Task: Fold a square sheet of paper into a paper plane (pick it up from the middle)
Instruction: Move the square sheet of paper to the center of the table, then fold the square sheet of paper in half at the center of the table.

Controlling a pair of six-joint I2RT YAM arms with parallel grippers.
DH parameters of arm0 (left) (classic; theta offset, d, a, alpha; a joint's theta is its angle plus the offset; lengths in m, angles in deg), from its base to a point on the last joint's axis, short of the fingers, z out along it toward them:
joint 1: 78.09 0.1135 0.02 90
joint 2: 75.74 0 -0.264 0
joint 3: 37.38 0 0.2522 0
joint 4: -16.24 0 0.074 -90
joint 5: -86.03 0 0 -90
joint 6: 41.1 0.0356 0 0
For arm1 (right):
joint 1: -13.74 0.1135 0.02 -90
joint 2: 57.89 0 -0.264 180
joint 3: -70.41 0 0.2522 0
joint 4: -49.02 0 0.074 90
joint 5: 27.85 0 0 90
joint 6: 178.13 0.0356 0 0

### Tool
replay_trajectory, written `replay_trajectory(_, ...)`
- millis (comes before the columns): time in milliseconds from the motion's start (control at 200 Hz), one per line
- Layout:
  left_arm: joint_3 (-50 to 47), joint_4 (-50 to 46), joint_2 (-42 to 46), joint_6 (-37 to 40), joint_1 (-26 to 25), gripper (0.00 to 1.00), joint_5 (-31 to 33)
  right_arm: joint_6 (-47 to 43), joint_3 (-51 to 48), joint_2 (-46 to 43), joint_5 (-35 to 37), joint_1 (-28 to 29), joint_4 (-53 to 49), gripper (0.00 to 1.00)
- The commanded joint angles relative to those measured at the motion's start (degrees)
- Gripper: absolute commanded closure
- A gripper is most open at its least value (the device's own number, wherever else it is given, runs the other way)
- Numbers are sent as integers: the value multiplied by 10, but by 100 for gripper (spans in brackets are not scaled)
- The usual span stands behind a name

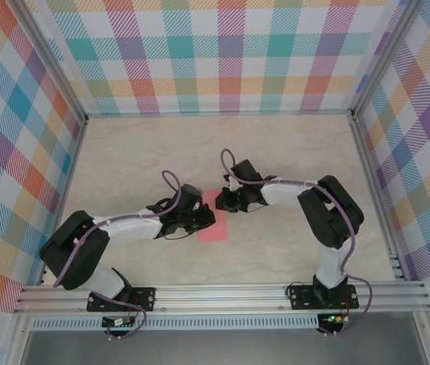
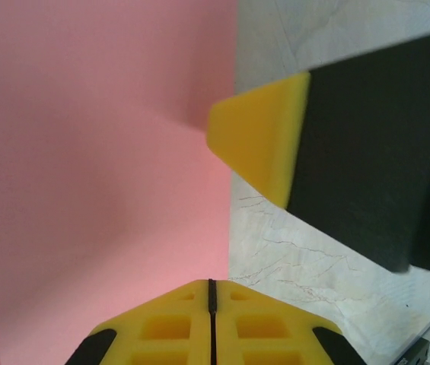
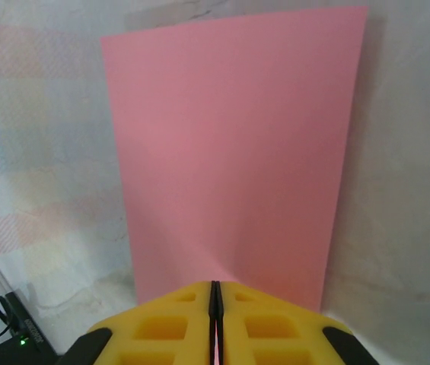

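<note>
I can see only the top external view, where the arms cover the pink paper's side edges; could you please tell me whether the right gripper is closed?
Observer: Yes. The right wrist view shows the right gripper with its yellow fingers pressed together and a sliver of the pink paper in the seam between them.
Operator: Thank you. And the left gripper?
Observer: The left gripper is shut as well, at the paper's edge in the left wrist view; whether it pinches paper I cannot tell.
Operator: Is the paper lying smooth?
Observer: It looks so: the left wrist view shows only a soft shadow where the right gripper's yellow fingertip meets its edge.
</note>
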Motion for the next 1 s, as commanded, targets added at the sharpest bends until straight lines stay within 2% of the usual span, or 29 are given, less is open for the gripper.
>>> replay_trajectory(0, -4, 16, -11, -12, -11, 93, 4, -32, 33, 29, 3, -4, -47, 89)
replay_trajectory(240, 5, 27, -30, -11, -32, 93, -10, -3, 23, 15, 99, -5, -106, 89)
replay_trajectory(375, 14, 36, -48, -9, -44, 93, -17, 15, -14, -22, 117, -5, -93, 89)
replay_trajectory(495, 19, 38, -65, -9, -51, 93, -14, 8, -39, -53, 88, -7, -51, 89)
replay_trajectory(730, 13, 26, -68, -11, -52, 93, 2, -18, -70, -40, -34, -10, 24, 89)
replay_trajectory(995, 25, -33, -80, -11, -52, 94, 17, -29, -61, -13, -15, -23, 8, 90)
